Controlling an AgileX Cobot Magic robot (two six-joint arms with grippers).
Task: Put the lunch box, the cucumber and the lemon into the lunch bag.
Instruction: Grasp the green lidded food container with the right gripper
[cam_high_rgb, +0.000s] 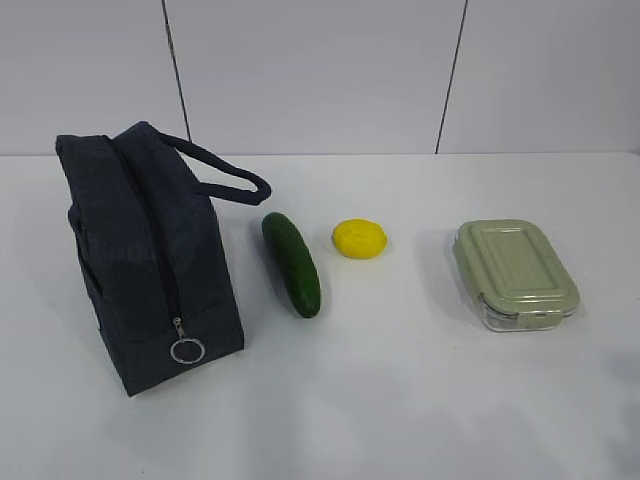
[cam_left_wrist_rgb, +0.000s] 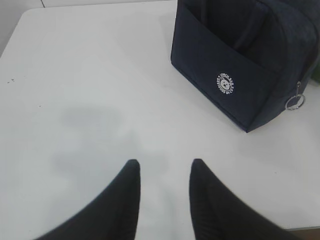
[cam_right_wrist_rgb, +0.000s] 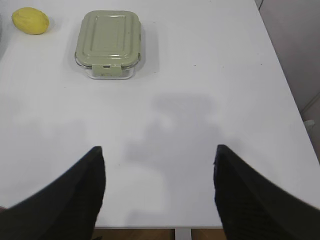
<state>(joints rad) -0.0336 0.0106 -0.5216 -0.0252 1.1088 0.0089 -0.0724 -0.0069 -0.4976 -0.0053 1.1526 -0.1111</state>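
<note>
On the white worktop (cam_high_rgb: 400, 400) stand, from left to right, a dark navy fabric lunch bag (cam_high_rgb: 150, 260) zipped shut with a silver ring pull (cam_high_rgb: 187, 350), a smooth dark green cucumber (cam_high_rgb: 291, 264) just beside it, a small yellow lemon (cam_high_rgb: 359, 238), and — well apart — a clear lunch box (cam_high_rgb: 515, 273) with a sage-green clip-on lid. The left gripper (cam_left_wrist_rgb: 164, 172) hovers over bare worktop near the bag, its black fingers (cam_left_wrist_rgb: 127, 200) spread and empty. The right gripper (cam_right_wrist_rgb: 159, 160) — fingers (cam_right_wrist_rgb: 235, 195) spread wide, holding nothing — hangs short of the lunch box.

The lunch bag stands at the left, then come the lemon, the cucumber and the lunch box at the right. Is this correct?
Not quite: in the exterior view the cucumber lies next to the lunch bag, and the lemon comes after it, before the lunch box.
</note>
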